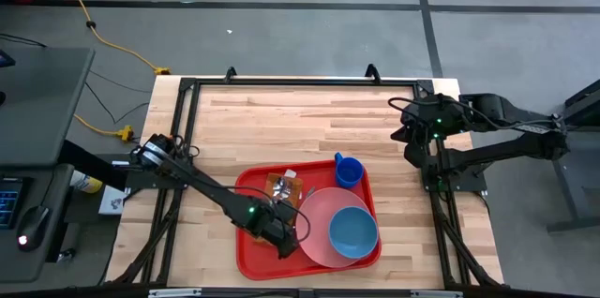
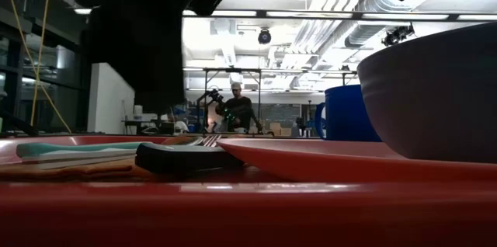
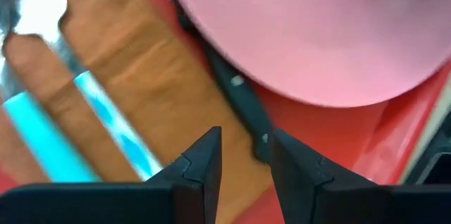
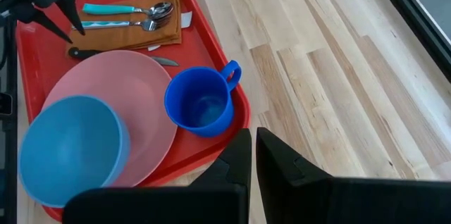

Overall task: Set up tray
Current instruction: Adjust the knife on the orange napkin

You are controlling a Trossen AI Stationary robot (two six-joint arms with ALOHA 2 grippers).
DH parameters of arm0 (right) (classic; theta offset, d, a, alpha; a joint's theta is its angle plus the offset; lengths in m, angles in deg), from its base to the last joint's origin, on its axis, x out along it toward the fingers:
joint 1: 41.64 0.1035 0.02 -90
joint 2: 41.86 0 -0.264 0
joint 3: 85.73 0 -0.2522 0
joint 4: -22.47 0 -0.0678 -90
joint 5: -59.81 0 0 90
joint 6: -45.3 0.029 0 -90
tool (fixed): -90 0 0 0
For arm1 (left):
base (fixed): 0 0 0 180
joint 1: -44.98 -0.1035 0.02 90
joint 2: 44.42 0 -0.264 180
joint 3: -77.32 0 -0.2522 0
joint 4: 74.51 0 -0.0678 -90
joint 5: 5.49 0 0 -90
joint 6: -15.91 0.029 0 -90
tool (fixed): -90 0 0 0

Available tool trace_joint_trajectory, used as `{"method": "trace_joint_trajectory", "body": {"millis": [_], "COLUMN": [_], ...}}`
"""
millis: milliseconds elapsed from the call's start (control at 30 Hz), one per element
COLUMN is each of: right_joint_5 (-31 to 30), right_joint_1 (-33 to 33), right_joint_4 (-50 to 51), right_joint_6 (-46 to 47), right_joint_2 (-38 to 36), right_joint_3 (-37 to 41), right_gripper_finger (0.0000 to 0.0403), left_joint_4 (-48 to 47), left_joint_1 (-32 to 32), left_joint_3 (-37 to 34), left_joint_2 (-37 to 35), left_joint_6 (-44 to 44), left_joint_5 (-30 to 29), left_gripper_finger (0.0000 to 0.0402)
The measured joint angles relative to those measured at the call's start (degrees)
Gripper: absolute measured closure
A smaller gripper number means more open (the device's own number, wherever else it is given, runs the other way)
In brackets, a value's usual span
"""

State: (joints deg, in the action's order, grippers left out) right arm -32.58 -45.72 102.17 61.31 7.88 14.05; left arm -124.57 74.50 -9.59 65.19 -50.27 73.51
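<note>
**Left gripper over near-complete tray — knife the last open item**

Left gripper: hovers low over the near-left part of the tray, fingers spread a little and holding nothing. In the left wrist view its fingertips stand to either side of the dark knife handle, not visibly touching it.

Right gripper: fingers pressed nearly together, empty, parked well apart at the table's far-right corner.

Tray: red, rimmed, lying flat on the wooden table near its front edge, centre-right.

Contents, as seen:
- Pink plate, flat on the tray.
- Light blue bowl, seated on the plate's right side.
- Dark blue mug, upright, just beside the plate at the tray's far-right corner.
- Brown napkin, far-left of the tray, bearing a spoon and a fork with teal handles, side by side.
- Knife, between napkin and plate, lying at a slight slant and touching the napkin's edge.

Status, judged: setting largely done; every piece is aboard. What remains appears to be squaring the knife, then withdrawing the left arm.
</note>
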Motion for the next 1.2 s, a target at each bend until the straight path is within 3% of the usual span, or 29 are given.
{"method": "trace_joint_trajectory", "body": {"millis": [400, 733, 867, 1200], "right_joint_5": [0.0, 0.1, 0.0, 2.9], "right_joint_1": [0.0, 0.0, 0.0, 0.0], "right_joint_4": [0.2, 0.2, 0.2, -3.6], "right_joint_6": [0.2, 0.4, 0.5, 3.1], "right_joint_2": [0.0, 0.0, 0.0, -1.6], "right_joint_3": [0.0, 0.0, 0.0, 7.9], "right_gripper_finger": [0.0403, 0.0403, 0.0403, 0.0403], "left_joint_4": [2.6, 2.5, 2.5, 4.3], "left_joint_1": [0.0, 0.0, 0.0, -0.4], "left_joint_3": [0.0, 0.0, 0.0, 0.0], "left_joint_2": [0.0, 0.1, 1.1, 3.3], "left_joint_6": [4.2, 7.4, 7.4, 6.9], "left_joint_5": [2.7, 2.1, 0.0, 1.1], "left_gripper_finger": [0.0251, 0.0128, 0.0096, 0.01]}}
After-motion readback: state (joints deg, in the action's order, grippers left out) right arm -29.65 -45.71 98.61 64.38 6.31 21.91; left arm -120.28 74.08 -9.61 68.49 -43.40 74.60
